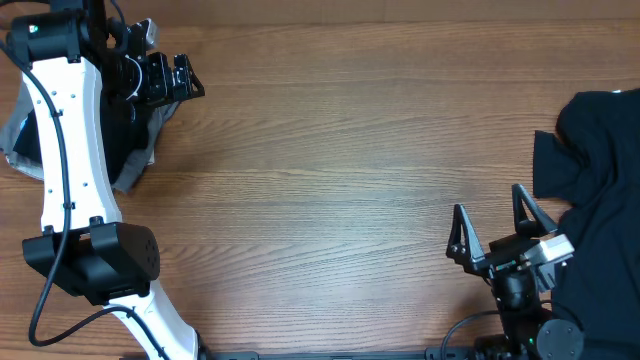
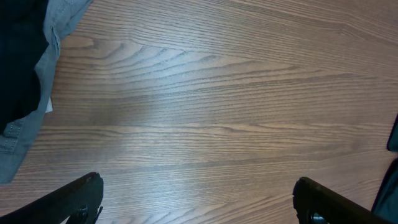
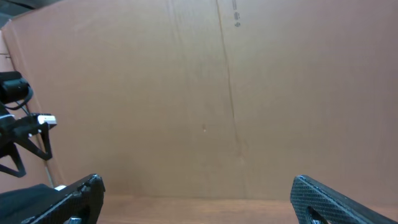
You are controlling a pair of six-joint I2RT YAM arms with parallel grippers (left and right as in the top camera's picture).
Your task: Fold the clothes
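Left tool (image 1: 192, 77) open and empty, just beside a grey garment (image 1: 18, 140) with dark cloth (image 2: 18, 62) inside it, at the left edge of the surface (image 1: 330, 150); right tool (image 1: 488, 202) also open and empty, just left of the heaped black shirts (image 1: 600, 170) at the right edge. Step in hand, as I judge it — bring one shirt onto bare wood: pinch a single layer at hem or sleeve, drag slowly. Heap runs off frame — shirt count and lettering unreadable.

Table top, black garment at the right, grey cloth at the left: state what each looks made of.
Table top: wood or wood-look laminate with a light sheen; long grain lines run across it. Black garment: soft matte fabric, likely a cotton knit; it lies in limp folds. Grey cloth: woven, denim-like, matte; a stitched seam runs along its edge.
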